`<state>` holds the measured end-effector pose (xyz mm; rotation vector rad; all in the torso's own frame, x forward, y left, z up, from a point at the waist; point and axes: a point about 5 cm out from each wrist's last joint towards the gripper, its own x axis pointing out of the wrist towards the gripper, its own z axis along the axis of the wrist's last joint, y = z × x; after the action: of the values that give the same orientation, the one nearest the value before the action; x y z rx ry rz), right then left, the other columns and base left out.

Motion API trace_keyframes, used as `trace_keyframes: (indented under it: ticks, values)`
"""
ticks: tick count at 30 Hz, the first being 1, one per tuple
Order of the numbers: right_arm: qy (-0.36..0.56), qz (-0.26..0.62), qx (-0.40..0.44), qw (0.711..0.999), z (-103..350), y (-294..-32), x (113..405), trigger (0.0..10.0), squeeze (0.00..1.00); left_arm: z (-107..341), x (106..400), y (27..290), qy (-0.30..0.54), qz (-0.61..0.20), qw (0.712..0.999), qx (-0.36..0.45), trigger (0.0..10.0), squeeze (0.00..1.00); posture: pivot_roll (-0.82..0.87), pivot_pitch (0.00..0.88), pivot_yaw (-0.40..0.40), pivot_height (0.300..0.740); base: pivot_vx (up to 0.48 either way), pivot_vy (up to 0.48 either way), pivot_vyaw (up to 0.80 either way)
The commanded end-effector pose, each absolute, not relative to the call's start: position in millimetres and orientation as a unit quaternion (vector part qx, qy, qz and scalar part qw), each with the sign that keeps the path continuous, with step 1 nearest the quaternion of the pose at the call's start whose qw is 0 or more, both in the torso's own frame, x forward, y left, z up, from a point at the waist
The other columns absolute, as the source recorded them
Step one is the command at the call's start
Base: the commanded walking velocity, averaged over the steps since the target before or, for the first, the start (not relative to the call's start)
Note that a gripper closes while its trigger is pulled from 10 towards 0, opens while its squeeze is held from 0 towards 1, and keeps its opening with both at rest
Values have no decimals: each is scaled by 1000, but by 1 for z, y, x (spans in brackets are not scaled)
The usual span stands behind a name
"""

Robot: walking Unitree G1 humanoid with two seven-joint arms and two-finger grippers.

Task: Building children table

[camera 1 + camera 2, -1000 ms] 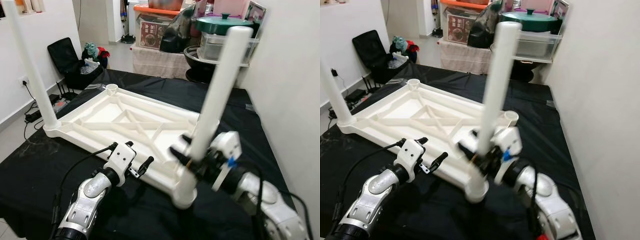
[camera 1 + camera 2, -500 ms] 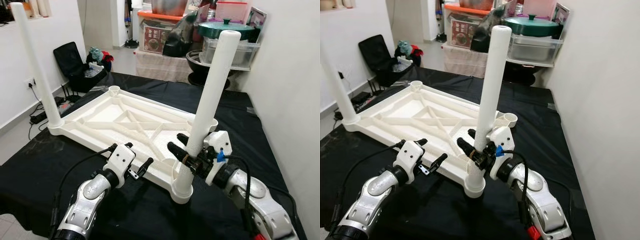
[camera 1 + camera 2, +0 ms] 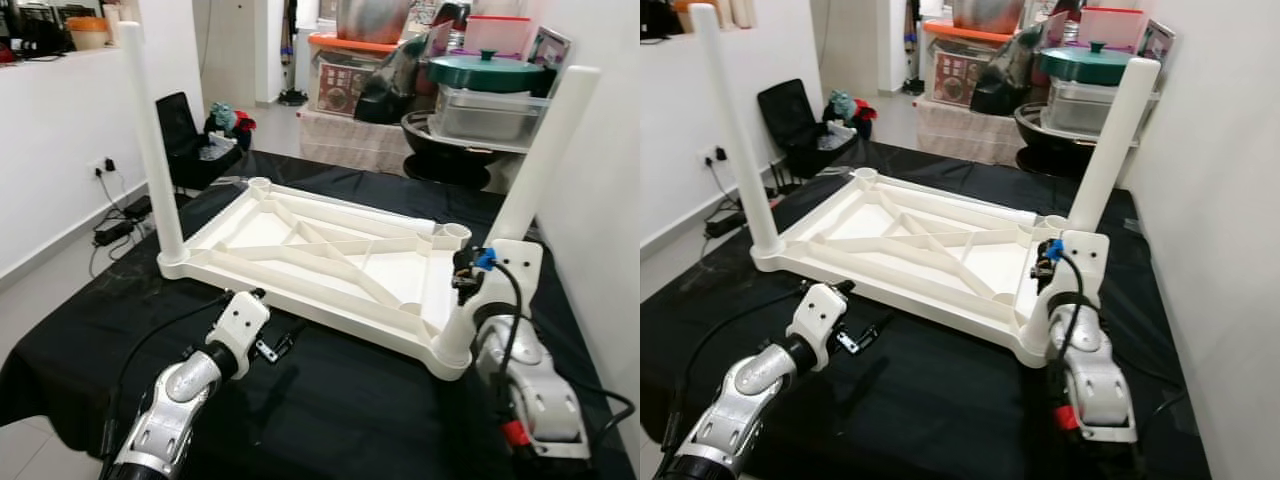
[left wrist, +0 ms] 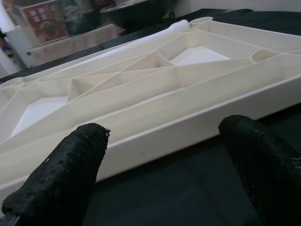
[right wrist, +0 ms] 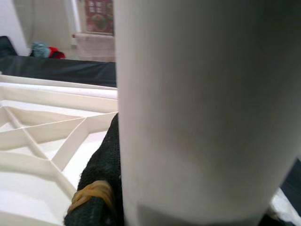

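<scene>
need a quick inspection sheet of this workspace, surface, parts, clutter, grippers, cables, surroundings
surface: black cloth-covered table.
job's things: upside-down white plastic tabletop; tall white leg upright in its near left corner; second white leg tilted in the near right corner socket.
clutter: nothing seen on the cloth.
grippers: right gripper clamped on the second leg; left gripper open, hovering beside the tabletop's near edge.
cables: black cords on the floor below a wall socket.
surroundings: green-lidded pot, storage boxes, black case, white walls.
</scene>
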<state>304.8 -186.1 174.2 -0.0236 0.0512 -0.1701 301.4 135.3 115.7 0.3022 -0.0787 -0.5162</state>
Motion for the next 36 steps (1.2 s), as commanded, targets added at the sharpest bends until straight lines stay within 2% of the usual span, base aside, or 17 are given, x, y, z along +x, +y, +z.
trace_keyframes:
  ticks: [1, 4, 5, 8, 9, 13, 14, 15, 18, 21, 22, 25, 26, 35, 36]
  values:
    - [114, -5, -30, 993, 138, -162, 300, 10000, 0, 117, 304, 134, -38, -260, 953, 149, 10000, 0, 34, 0, -89, 740, 0, 0, 0]
    - [105, 2, -26, 994, 143, -163, 301, 10000, 0, 118, 305, 133, -39, -261, 953, 149, 10000, 0, 33, 0, -91, 740, 0, 0, 0]
    - [100, 3, -22, 995, 145, -168, 303, 10000, 1000, 118, 306, 132, -40, -261, 953, 148, 10000, 0, 35, 0, -94, 740, 0, 0, 0]
    - [89, -6, -16, 996, 151, -175, 308, 10000, 1000, 119, 307, 132, -40, -260, 953, 148, 10000, 0, 41, 0, -98, 740, 0, 0, 0]
    - [44, 21, 14, 999, 168, -174, 310, 10000, 0, 119, 306, 133, -39, -259, 954, 148, 10000, 0, 44, 0, -97, 740, 0, 0, 0]
    - [22, 41, 20, 999, 176, -173, 310, 10000, 0, 119, 306, 134, -39, -258, 954, 148, 10000, 0, 46, 0, -98, 740, 0, 0, 0]
    - [4, 85, 23, 996, 182, -169, 308, 10000, 0, 118, 306, 136, -37, -257, 954, 150, 10000, 0, 51, 0, -102, 740, 0, 0, 0]
    - [4, 85, 23, 996, 182, -169, 308, 10000, 0, 118, 306, 136, -37, -257, 954, 150, 10000, 0, 51, 0, -102, 740, 0, 0, 0]
    - [-60, 246, 26, 967, 199, -151, 287, 10000, 0, 117, 306, 136, -36, -255, 954, 152, 10000, 0, 46, 0, -95, 740, 0, 0, 0]
    - [-77, 296, 31, 952, 203, -146, 279, 10000, 0, 117, 306, 134, -37, -256, 954, 153, 10000, 0, 43, 0, -90, 740, 0, 0, 0]
    - [-82, 325, 36, 941, 203, -143, 272, 4745, 0, 116, 306, 132, -38, -257, 953, 153, 10000, 0, 42, 0, -91, 740, 0, 0, 0]
    - [-85, 356, 41, 930, 203, -141, 266, 4745, 0, 116, 306, 130, -40, -259, 953, 153, 10000, 0, 42, 0, -91, 740, 0, 0, 0]
    - [-84, 356, 48, 929, 202, -141, 266, 0, 0, 116, 306, 129, -40, -261, 952, 152, 10000, 0, 38, 0, -90, 740, 0, 0, 0]
    - [-73, 304, 49, 949, 191, -151, 277, 0, 0, 116, 306, 129, -42, -269, 949, 155, 10000, 0, 40, 0, -80, 740, 0, 0, 0]
    - [-53, 272, 34, 960, 185, -155, 282, 0, 0, 116, 305, 129, -43, -270, 949, 155, 10000, 0, 40, 0, -77, 740, 0, 0, 0]
